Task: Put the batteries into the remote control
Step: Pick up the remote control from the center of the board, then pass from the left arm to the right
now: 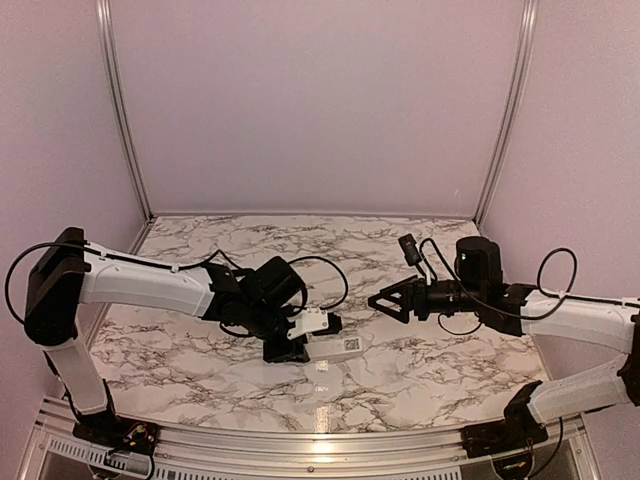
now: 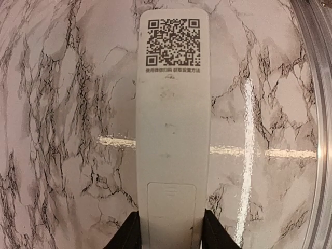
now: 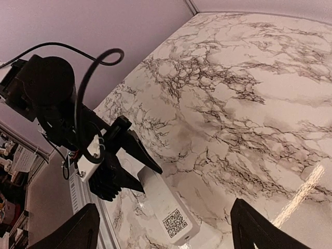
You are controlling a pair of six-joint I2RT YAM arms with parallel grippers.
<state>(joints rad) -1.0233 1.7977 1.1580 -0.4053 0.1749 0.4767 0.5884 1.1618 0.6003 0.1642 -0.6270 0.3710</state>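
So, early days here: my left gripper [image 2: 171, 231] is clamped on the cover end of the remote control [image 2: 172, 119], which is held back-up just above the worktop [image 1: 450, 370] with its battery cover [image 2: 171, 207] on. My right gripper [image 1: 380, 300] hangs wide open and empty off to the right, and I can't spot the batteries anywhere. Next, I reckon, I need to hand the remote over to the right one.
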